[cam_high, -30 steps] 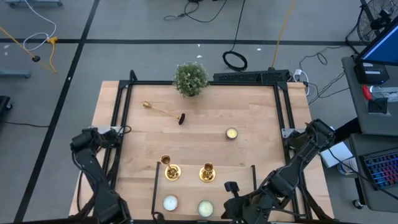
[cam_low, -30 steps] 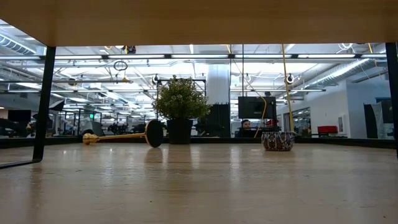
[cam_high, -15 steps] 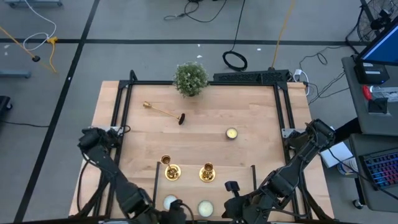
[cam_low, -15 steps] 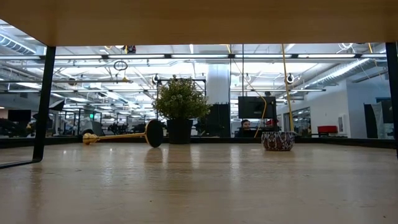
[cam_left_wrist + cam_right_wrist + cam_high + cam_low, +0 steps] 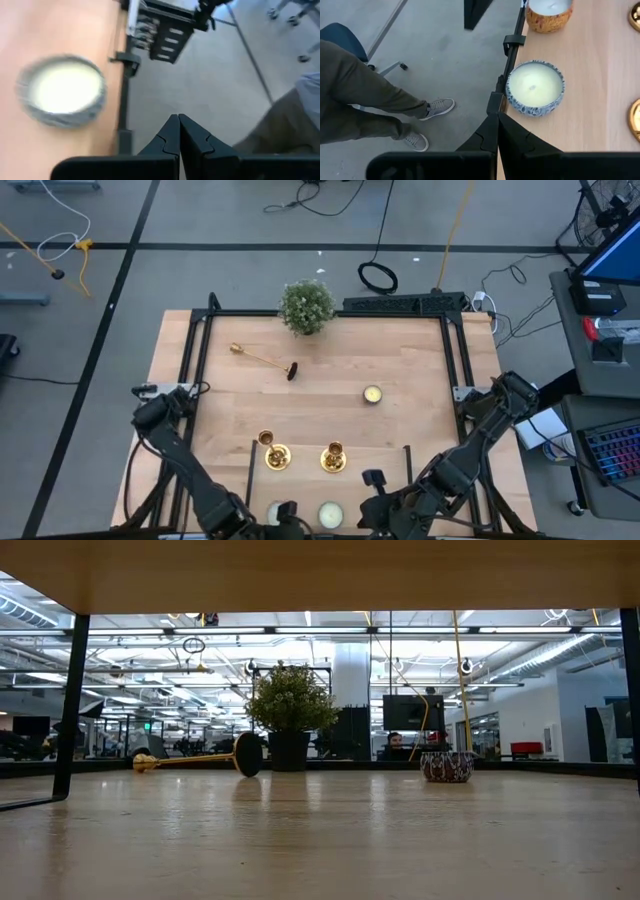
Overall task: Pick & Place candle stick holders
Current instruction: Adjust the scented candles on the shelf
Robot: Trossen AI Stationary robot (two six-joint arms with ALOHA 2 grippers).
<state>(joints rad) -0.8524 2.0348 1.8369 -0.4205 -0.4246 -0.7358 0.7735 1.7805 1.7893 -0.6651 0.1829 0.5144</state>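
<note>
High view: I am parking both grippers clenched and empty at the near edge.
Right gripper is sitting nearer the upright candle stick holders.

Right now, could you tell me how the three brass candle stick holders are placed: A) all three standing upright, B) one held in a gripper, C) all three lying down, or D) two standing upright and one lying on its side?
D: two candle stick holders stand upright near the front edge, while the third lies on its side near the potted plant.
</note>
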